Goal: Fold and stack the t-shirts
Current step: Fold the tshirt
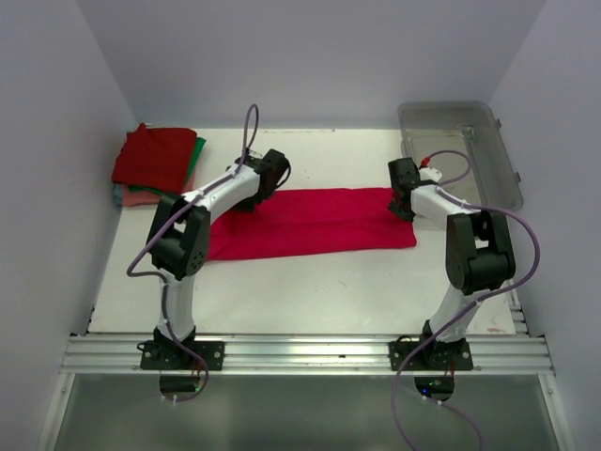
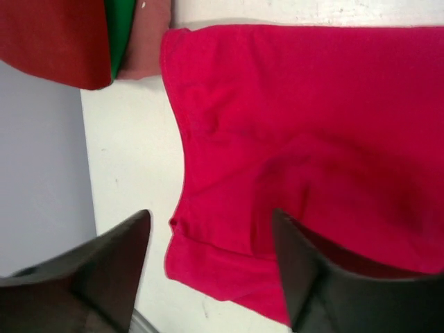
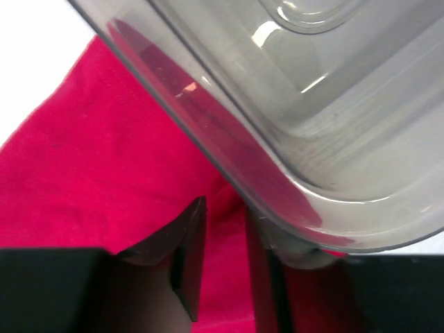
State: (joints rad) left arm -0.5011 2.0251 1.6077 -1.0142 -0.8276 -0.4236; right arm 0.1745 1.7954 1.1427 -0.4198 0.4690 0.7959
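Observation:
The crimson-pink t-shirt lies on the table as a long folded strip. My left gripper hovers over its far left end, jaws wide open and empty; in the left wrist view the shirt's left edge lies between the fingers. My right gripper is down on the shirt's far right corner. In the right wrist view its jaws stand close together with crimson cloth between them. Folded dark red, green and salmon-pink t-shirts are stacked at the far left.
The clear grey plastic bin stands at the far right, its near corner right beside my right gripper and overlapping one finger in the right wrist view. White walls enclose the table on three sides. The metal rail runs along the near edge.

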